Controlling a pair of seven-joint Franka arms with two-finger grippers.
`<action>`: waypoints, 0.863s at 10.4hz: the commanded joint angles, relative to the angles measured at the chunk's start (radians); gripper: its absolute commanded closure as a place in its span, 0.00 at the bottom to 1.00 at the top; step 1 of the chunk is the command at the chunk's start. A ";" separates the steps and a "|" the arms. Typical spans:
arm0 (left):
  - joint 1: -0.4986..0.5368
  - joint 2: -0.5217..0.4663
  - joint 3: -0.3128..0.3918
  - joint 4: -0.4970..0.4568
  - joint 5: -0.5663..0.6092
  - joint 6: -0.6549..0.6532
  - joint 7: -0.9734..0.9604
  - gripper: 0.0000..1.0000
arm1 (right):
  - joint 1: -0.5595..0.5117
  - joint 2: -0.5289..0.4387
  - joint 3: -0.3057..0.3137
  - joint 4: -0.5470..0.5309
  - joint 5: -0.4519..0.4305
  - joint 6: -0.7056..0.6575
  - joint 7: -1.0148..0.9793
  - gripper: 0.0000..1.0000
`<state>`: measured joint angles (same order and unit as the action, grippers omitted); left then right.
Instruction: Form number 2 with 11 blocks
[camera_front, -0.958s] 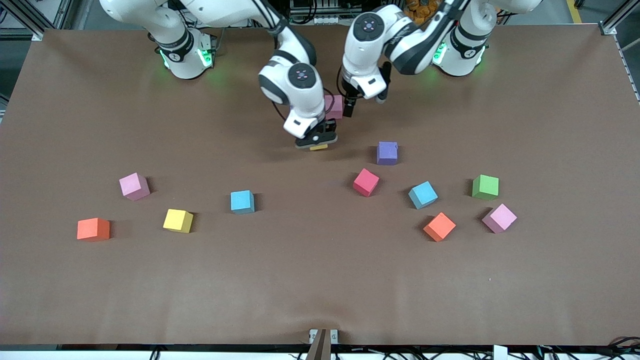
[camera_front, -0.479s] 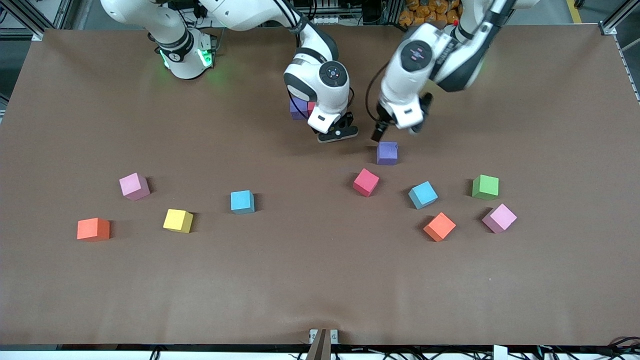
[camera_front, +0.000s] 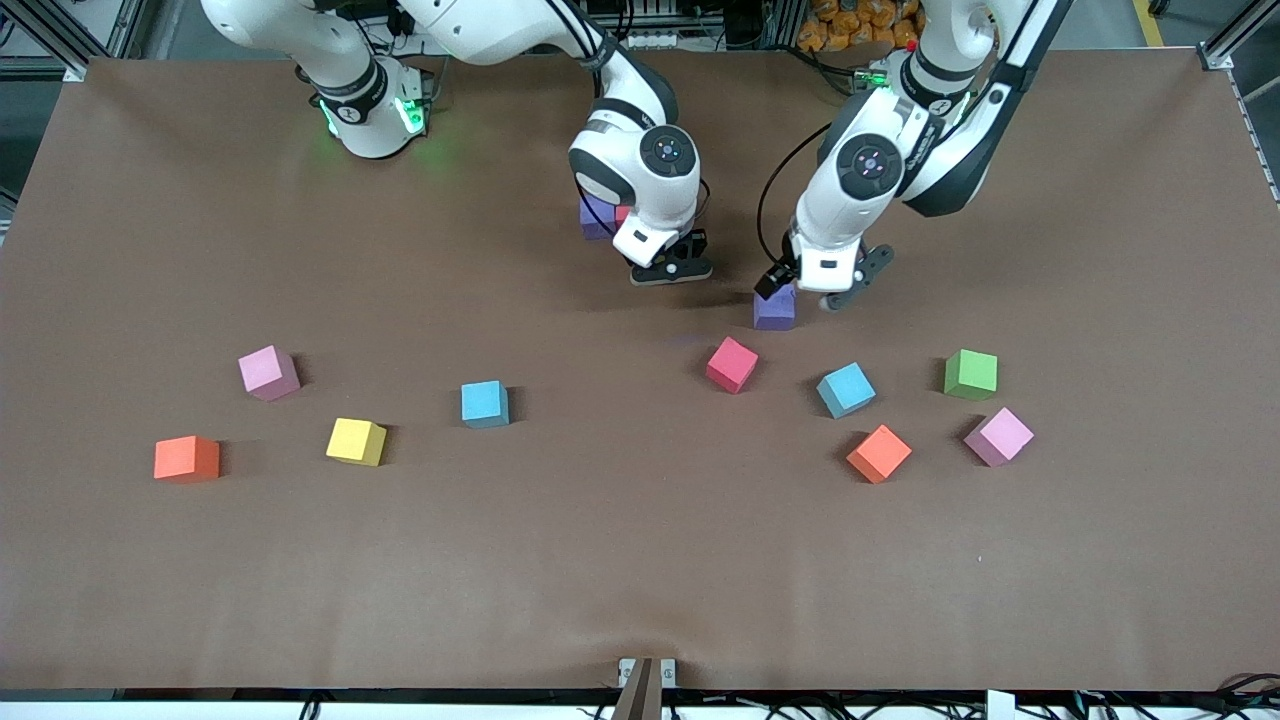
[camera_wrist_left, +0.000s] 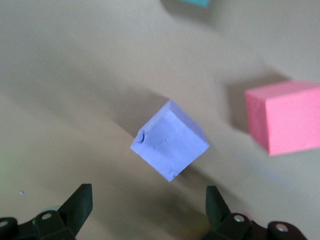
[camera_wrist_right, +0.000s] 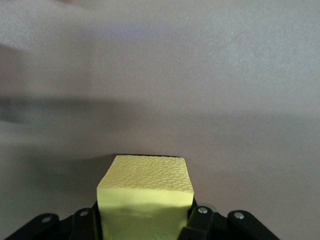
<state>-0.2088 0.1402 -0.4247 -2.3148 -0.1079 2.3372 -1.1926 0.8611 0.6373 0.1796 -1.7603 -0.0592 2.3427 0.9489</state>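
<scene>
Left pincer (camera_front: 808, 290) hangs wide open over the purple block (camera_front: 774, 309), and in my left wrist view that block (camera_wrist_left: 169, 140) sits turned cornerwise between the 2 spread fingers (camera_wrist_left: 76, 207), with nothing gripped. Right pincer (camera_front: 672, 266) is clamped on a yellow block (camera_wrist_right: 145, 192), held low over bare counter (camera_front: 640, 560) beside the at least 3 blocks already set down near the robot bases, among them a purple one (camera_front: 595, 217) and a red sliver (camera_front: 621, 212) mostly hidden by the arm. I judge we are early: the number 2 is barely started, and the loose blocks lie scattered on the counter, among them a red block (camera_front: 732, 364), a light blue block (camera_front: 845, 389) and an orange block (camera_front: 879, 453). Next, I reckon the left wrist must turn to square the fingers with the purple block's faces, then descend and close, while the right arm sets the yellow block flush against the placed ones.
</scene>
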 joint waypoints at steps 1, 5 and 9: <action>0.002 0.059 -0.005 0.034 0.043 -0.002 0.114 0.00 | 0.022 0.009 -0.009 0.016 -0.017 -0.003 0.037 1.00; 0.014 0.111 0.000 0.106 0.039 -0.004 0.085 0.00 | 0.036 0.005 -0.011 0.002 -0.031 0.001 0.039 1.00; -0.006 0.212 -0.002 0.127 0.171 0.001 0.107 0.00 | 0.041 0.004 -0.009 -0.028 -0.031 0.045 0.082 1.00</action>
<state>-0.2082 0.2808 -0.4200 -2.2209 -0.0200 2.3383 -1.0916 0.8877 0.6401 0.1794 -1.7757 -0.0761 2.3564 0.9780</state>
